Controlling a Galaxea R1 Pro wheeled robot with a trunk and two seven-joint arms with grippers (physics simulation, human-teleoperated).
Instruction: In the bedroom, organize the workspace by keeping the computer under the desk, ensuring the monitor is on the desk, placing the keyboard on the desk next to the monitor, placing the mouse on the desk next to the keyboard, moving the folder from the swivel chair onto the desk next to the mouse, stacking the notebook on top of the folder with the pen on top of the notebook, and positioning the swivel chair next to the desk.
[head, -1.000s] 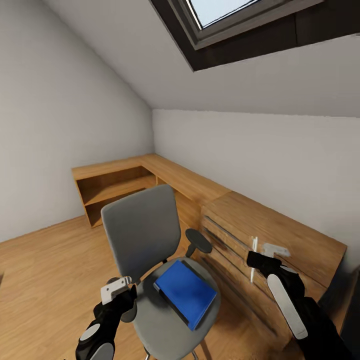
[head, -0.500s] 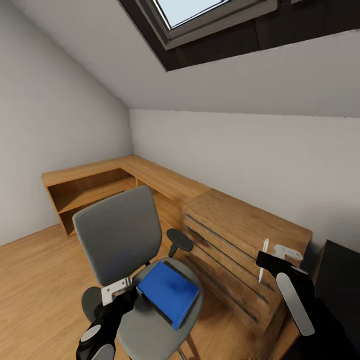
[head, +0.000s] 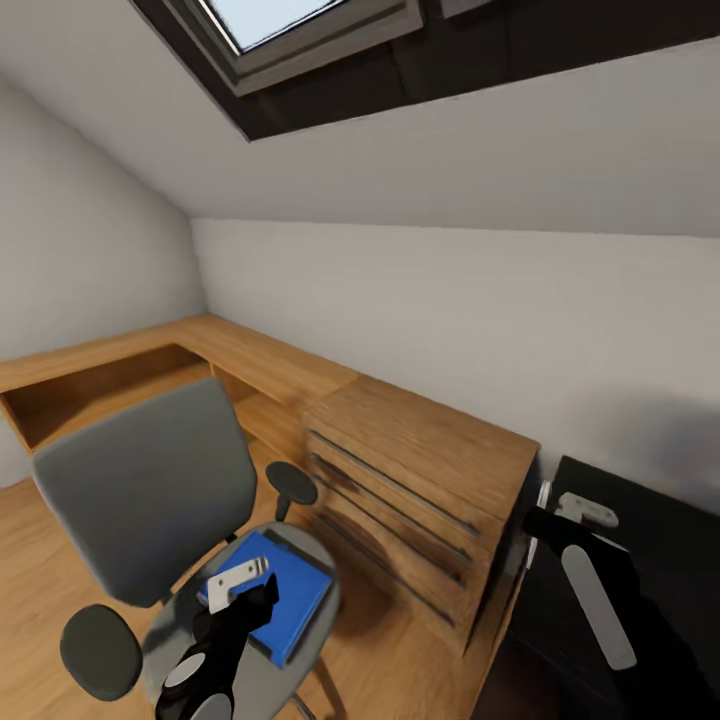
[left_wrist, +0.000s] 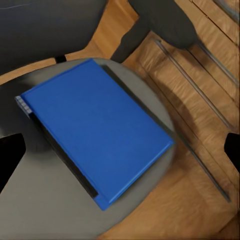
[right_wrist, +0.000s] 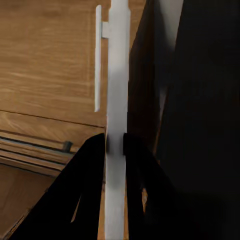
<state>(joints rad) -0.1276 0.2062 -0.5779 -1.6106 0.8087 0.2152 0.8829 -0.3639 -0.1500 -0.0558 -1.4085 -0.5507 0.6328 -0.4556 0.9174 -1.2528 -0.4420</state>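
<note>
The swivel chair, with its grey seat and back, stands low at the left of the head view. The bright blue folder lies flat on its seat. My left gripper hovers just above the folder, open. In the left wrist view the folder lies between the two spread fingers of the left gripper. My right gripper is shut on the thin white pen, held upright beside the desk's glossy black top. The right wrist view shows the pen pinched in the right gripper.
A low light-wood chest of drawers stands between the chair and the desk, against the white wall. A low wooden shelf unit runs along the corner at the left. A skylight sits in the sloped ceiling. The floor is wood.
The camera has swung to the right, so the chair and chest sit further left and the black desk top has come into view. The right gripper still holds the pen.
</note>
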